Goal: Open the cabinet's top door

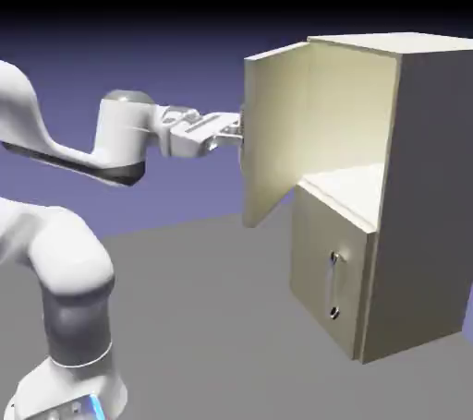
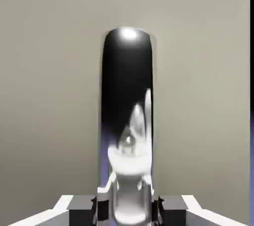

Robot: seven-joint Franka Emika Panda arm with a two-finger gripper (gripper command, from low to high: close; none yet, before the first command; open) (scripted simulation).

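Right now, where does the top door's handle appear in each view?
Exterior view: the handle is hidden behind the swung-open top door, where the gripper meets it.
Hand view: the handle fills the middle, upright, between the fingertips.
Shared landmark: the beige top door panel.

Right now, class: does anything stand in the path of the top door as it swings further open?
Nothing visible does. The hand is shut on the handle, and the top door swings over bare table.
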